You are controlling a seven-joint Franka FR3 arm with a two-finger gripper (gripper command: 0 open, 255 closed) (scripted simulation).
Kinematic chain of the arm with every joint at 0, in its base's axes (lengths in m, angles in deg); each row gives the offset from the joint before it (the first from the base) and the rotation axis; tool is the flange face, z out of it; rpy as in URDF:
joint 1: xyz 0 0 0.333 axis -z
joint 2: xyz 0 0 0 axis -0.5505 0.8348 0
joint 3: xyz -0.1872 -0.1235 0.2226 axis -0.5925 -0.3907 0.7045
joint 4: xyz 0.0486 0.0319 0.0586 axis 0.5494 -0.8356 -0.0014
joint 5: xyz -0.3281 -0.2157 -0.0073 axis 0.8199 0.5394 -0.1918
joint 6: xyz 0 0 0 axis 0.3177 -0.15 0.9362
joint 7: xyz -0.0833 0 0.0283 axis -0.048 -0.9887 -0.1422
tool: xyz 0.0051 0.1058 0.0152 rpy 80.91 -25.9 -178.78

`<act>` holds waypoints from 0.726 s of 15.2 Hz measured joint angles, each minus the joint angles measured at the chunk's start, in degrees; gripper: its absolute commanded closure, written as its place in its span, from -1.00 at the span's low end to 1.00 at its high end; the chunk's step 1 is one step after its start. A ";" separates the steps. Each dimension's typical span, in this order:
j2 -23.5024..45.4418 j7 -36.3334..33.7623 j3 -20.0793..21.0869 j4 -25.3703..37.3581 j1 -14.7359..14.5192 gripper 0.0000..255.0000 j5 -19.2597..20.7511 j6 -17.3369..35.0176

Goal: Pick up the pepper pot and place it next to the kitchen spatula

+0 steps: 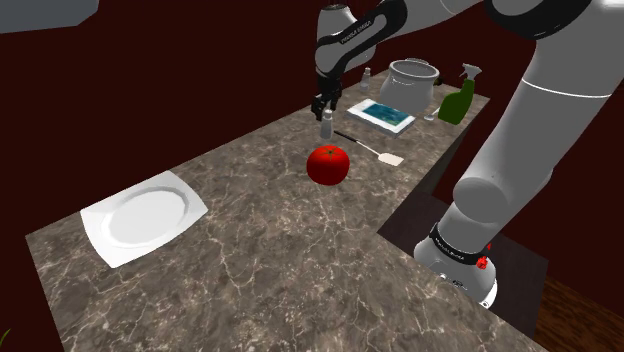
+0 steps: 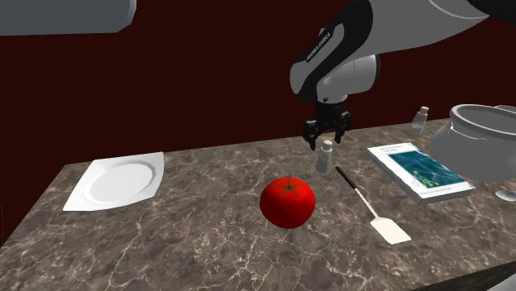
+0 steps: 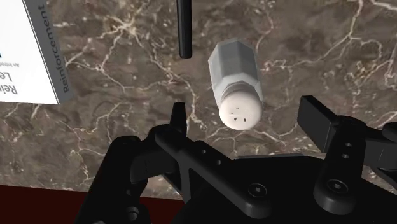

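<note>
The pepper pot [image 1: 326, 126] [image 2: 324, 155] is a small grey shaker with a holed white cap, upright on the marble counter beside the black handle end of the kitchen spatula [image 1: 370, 147] [image 2: 372, 207]. My gripper [image 1: 322, 104] [image 2: 327, 134] hangs just above the pot, open. In the wrist view the pot [image 3: 236, 86] stands below the gap of the gripper [image 3: 247, 114], and neither finger touches it. The spatula's handle [image 3: 184, 28] lies just past the pot, and its white blade points toward the counter's near edge.
A red tomato [image 1: 328, 165] [image 2: 288, 201] sits close to the pot. A book [image 1: 382, 116] [image 3: 38, 57], a grey cooking pot [image 1: 412, 85], a green spray bottle [image 1: 458, 100] and a second shaker [image 2: 420, 121] crowd one end. A white plate [image 1: 140, 215] lies at the other.
</note>
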 measured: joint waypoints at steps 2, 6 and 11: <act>0.00 0.00 0.00 0.00 0.00 -1.00 0.00 0.00; -2.06 0.23 0.27 1.80 -0.23 -1.00 -0.51 -3.80; -3.86 0.55 0.38 2.78 -0.31 -1.00 -0.90 -6.62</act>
